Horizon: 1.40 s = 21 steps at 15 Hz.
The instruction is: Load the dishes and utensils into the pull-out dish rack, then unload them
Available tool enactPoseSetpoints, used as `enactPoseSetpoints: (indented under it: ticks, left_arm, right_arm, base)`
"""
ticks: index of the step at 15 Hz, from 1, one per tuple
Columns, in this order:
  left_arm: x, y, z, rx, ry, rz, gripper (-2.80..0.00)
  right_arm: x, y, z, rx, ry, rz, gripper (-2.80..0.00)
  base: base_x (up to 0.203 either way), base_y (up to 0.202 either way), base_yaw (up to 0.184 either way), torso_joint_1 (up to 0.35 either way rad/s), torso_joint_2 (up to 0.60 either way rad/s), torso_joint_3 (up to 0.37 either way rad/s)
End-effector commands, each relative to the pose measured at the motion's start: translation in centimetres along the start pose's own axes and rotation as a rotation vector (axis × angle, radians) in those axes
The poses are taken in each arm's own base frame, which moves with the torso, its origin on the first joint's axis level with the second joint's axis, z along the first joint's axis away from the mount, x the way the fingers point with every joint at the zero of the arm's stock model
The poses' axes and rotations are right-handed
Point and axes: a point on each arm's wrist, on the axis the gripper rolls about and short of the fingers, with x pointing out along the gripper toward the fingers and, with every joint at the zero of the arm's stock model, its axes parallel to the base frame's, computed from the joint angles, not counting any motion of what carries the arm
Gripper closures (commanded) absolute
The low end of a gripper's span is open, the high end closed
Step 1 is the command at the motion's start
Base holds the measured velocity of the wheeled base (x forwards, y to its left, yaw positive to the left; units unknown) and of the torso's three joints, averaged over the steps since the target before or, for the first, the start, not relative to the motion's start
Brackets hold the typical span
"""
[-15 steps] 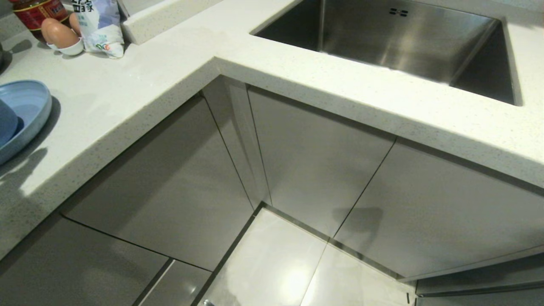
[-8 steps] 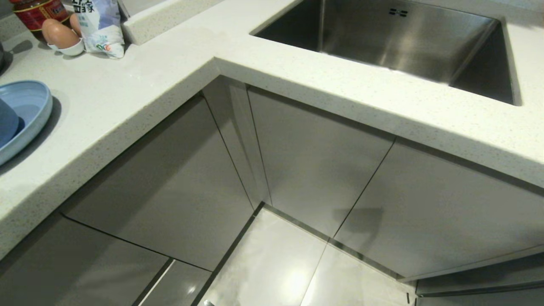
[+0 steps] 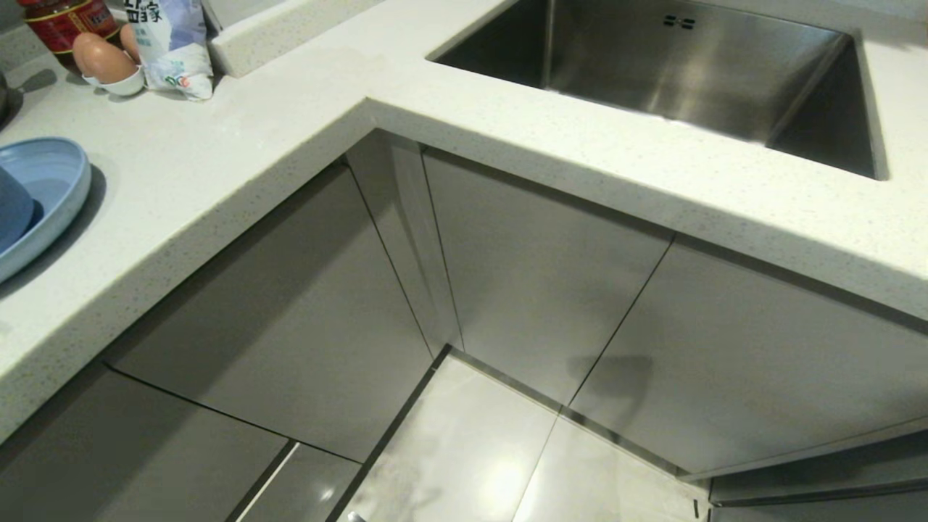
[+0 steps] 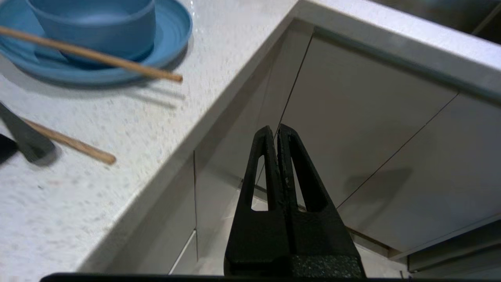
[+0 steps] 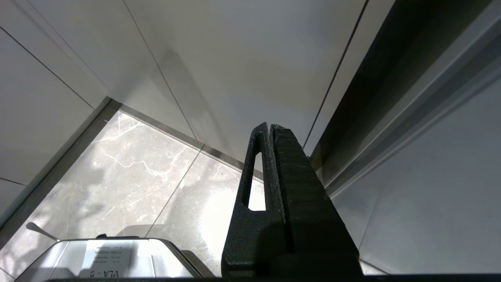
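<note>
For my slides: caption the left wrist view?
Shut left gripper before cabinet doors; bowl on plate.

Right claw (image 5: 270, 129), fingers together, above marbled floor tiles (image 5: 129, 172) beside cabinet doors (image 5: 242, 58)

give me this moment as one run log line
left gripper: shut, empty, off counter edge | right gripper: shut, low by cabinets | bowl on plate | chopsticks on counter | rack: unseen
</note>
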Motion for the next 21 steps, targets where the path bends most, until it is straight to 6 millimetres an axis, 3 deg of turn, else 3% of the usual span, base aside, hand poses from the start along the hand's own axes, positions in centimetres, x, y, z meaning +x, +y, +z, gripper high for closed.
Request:
enactPoseSetpoints:
  ticks: [1, 4, 8, 12, 18, 21]
  left_arm:
    - [0.0, 0.3, -2.8, 0.005, -0.038, -0.004, 0.0]
    - [0.7, 0.9, -6.8, 0.005, -0.044, 0.017, 0.0]
    - [2.2, 1.7, -11.7, -0.01, 0.104, 0.094, 0.0]
    - [3.2, 2.1, -14.8, 0.007, 0.068, 0.104, 0.0]
    - [3.3, 2.3, -15.3, 0.034, 0.058, 0.137, 0.0]
    - [3.1, 2.4, -15.9, 0.031, 0.145, 0.176, 0.0]
  right_arm:
    - [0.0, 0.0, 0.0, 0.0, 0.0, 0.0, 0.0]
    - [0.0, 0.0, 0.0, 0.0, 0.0, 0.0, 0.0]
    - [0.0, 0.0, 0.0, 0.0, 0.0, 0.0, 0.0]
    - [0.0, 0.0, 0.0, 0.0, 0.0, 0.0, 0.0]
    - [0.0, 0.0, 0.0, 0.0, 0.0, 0.0, 0.0]
    - [0.0, 0.0, 0.0, 0.0, 0.0, 0.0, 0.0]
  base:
    - [0.0, 0.0, 0.0, 0.0, 0.0, 0.0]
    - [0.0, 0.0, 0.0, 0.0, 0.0, 0.0]
    - [0.0, 0.0, 0.0, 0.0, 0.0, 0.0]
    - [0.0, 0.0, 0.0, 0.0, 0.0, 0.0]
    - [0.0, 0.0, 0.0, 0.0, 0.0, 0.0]
    - [0.0, 0.0, 0.0, 0.0, 0.0, 0.0]
